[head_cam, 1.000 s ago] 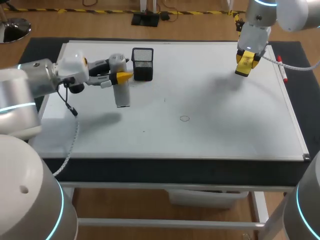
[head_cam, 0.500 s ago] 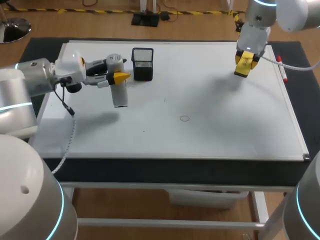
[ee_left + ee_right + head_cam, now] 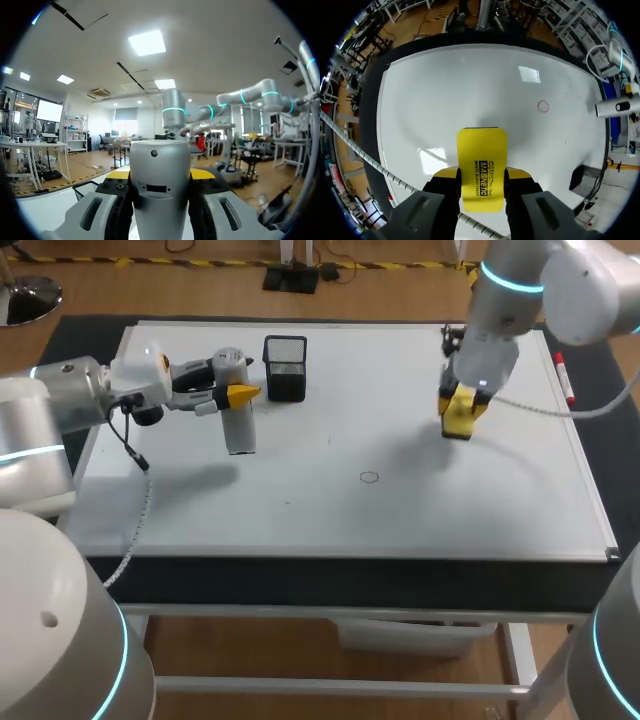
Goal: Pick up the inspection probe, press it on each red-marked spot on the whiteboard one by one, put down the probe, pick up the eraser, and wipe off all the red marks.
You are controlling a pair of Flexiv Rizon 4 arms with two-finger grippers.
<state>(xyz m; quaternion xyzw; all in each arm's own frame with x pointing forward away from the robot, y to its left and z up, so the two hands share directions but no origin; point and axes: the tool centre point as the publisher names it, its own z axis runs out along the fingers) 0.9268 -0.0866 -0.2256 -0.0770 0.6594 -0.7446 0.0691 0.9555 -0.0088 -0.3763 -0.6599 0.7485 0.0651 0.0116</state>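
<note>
Eraser is clamped in the right jaws, over the whiteboard, short of the only red ring I can spot; lined up for the wipe, I'd guess. Probe is clamped in the left jaws beside the mesh cup, clear of the wipe path, not yet put down.

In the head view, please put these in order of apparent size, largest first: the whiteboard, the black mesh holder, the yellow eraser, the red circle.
1. whiteboard
2. black mesh holder
3. yellow eraser, partly hidden
4. red circle
</note>
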